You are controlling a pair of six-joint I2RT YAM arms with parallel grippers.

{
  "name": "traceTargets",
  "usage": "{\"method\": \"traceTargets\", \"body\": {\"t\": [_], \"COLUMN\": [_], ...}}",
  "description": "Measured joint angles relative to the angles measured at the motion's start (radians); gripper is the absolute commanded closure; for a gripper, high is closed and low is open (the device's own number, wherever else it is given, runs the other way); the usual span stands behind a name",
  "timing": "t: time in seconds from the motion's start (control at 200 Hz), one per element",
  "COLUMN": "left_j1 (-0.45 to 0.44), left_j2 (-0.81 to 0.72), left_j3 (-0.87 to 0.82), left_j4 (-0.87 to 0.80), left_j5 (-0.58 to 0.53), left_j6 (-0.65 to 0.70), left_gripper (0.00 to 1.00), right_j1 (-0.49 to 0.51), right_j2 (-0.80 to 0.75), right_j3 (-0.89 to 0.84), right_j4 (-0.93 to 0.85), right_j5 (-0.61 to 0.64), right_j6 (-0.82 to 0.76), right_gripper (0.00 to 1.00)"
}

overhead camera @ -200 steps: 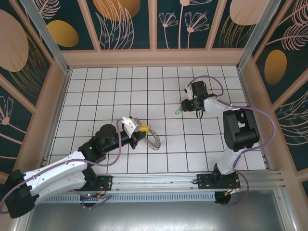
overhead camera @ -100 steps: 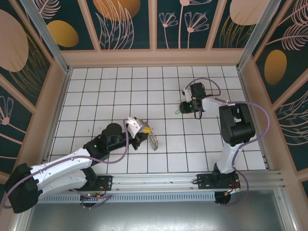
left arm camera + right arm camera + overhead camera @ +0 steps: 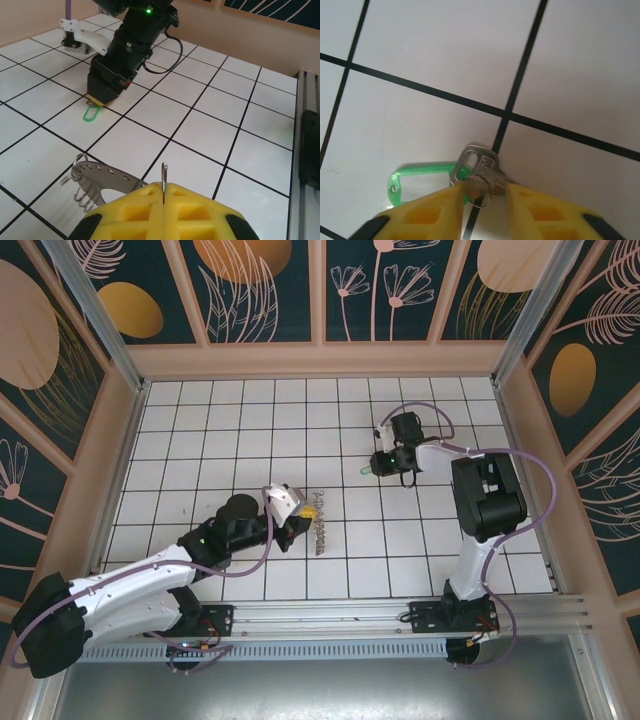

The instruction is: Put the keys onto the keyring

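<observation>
Silvery key [image 3: 482, 167] with its green tag [image 3: 417, 186] lies on the desk [image 3: 420, 75] between my right fingers [image 3: 375, 467], whether gripped I cannot tell, while my left fingers [image 3: 163, 192] clamp the scalloped keyring [image 3: 100, 175] by its rim, presenting it for threading.

The left gripper [image 3: 306, 510] has barely moved sideways over the tiles. The large flat grey metallic keyring with scalloped rim [image 3: 322, 525], recorded a second ago lying almost flat at the fingertips, now stands on edge, clamped between the yellow fingers [image 3: 130, 212]. The right gripper [image 3: 371, 468] has shifted slightly left and settled lower over the small silvery key with light-green tag [image 3: 481, 167]. Its jaws have narrowed to sit either side of the metal part, and the right arm [image 3: 487, 498] has swung a little inward behind it.
</observation>
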Motion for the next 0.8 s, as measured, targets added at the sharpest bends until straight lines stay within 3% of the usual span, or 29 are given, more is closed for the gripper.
{"method": "traceTargets", "body": {"t": [0.53,0.801], "left_j1": [0.000,0.000], "left_j2": [-0.018,-0.018], "left_j3": [0.006,0.017], "left_j4": [-0.039,-0.058], "left_j5": [0.006,0.006], "left_j6": [0.000,0.001], "left_gripper": [1.00,1.00], "right_j1": [0.025,0.027], "right_j2": [0.030,0.042], "right_j3": [0.069,0.069], "right_j4": [-0.031,-0.045], "right_j5": [0.089,0.096], "right_j6": [0.001,0.001], "right_gripper": [0.68,0.74]}}
